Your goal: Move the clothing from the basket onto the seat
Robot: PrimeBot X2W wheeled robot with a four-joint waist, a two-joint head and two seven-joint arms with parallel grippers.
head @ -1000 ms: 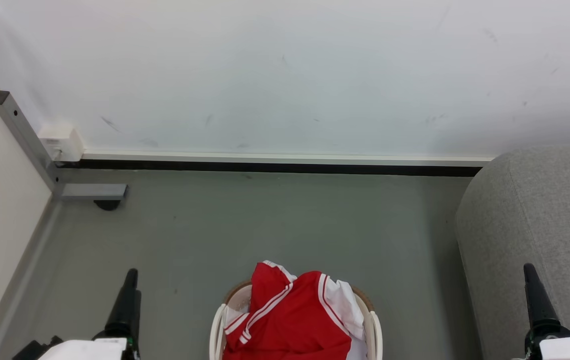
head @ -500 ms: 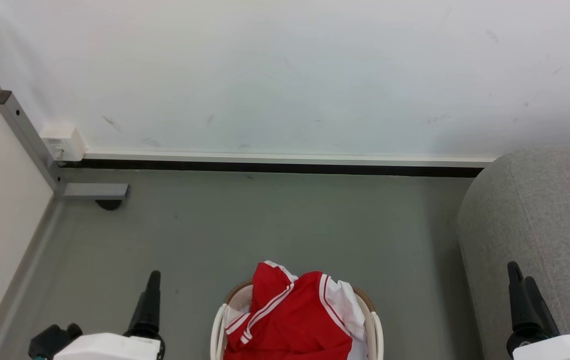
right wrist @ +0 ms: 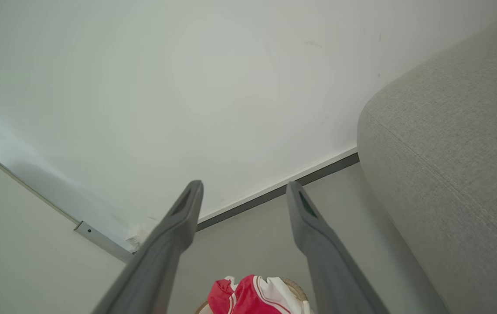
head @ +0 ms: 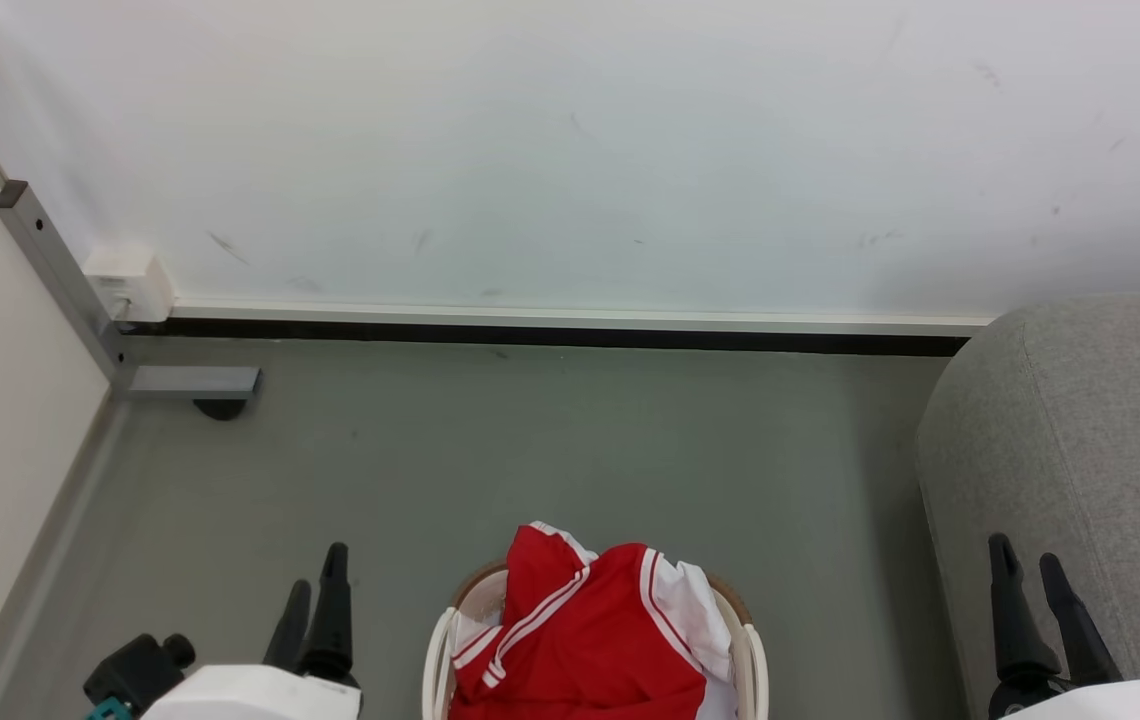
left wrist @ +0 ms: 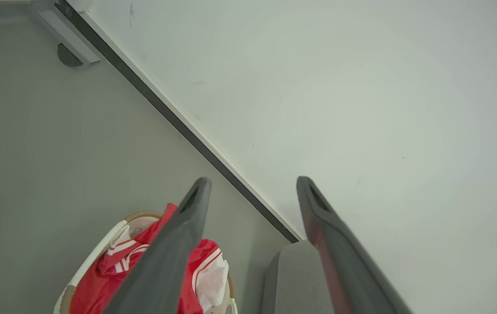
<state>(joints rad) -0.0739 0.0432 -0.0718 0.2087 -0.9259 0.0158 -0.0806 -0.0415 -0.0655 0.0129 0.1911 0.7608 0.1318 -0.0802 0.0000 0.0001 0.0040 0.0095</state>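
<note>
Jaws stand spread and empty on the left gripper [head: 318, 567], lower left, and the right gripper [head: 1023, 549], lower right. The red clothing [head: 580, 640] lies heaped in the laundry basket [head: 752, 650] at bottom centre, with the grey sofa [head: 1080, 420] at right. The reach looks barely begun; next, a gripper must drop onto the clothing and pinch it.

Head view looks steeply down; both wrist views face the wall [head: 570, 150]; all share the basket [head: 756, 655], low in view.
</note>
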